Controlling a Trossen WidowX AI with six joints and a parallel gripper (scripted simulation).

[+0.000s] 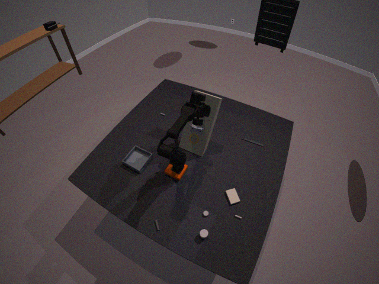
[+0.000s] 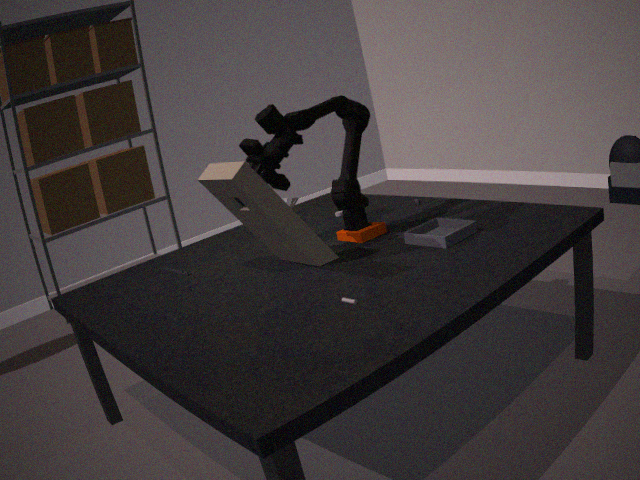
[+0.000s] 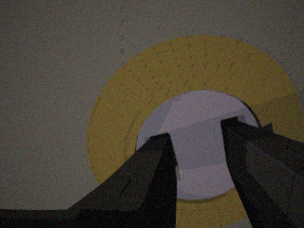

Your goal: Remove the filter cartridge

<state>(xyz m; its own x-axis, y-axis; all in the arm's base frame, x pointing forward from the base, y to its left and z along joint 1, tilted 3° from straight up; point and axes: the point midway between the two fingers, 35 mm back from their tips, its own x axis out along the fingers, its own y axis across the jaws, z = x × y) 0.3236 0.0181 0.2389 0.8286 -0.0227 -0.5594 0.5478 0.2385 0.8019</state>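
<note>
The service panel (image 1: 214, 106) (image 2: 289, 232) (image 3: 47, 95) leans on the table. The pale round filter cartridge (image 3: 197, 182) sits in it inside a yellow ring (image 3: 111, 119). My gripper (image 3: 196, 135) is shut on the cartridge, one fingertip at each side of its face. The tips hide the slots. A thin dark gap shows at the cartridge's upper right rim, and a small dark notch lies in the ring at the right. The arm hides the cartridge in the top view, and it cannot be seen in the exterior view. The grey tray (image 1: 131, 167) (image 2: 423, 240) holds nothing that I can see.
A pale bracket-like part (image 1: 196, 126) (image 2: 293, 201) stands out from the panel, above a second, fainter yellow ring (image 1: 194, 138). A cream block (image 1: 232, 196), two white round pieces (image 1: 205, 213) (image 1: 204, 234) and several small rods lie on the table.
</note>
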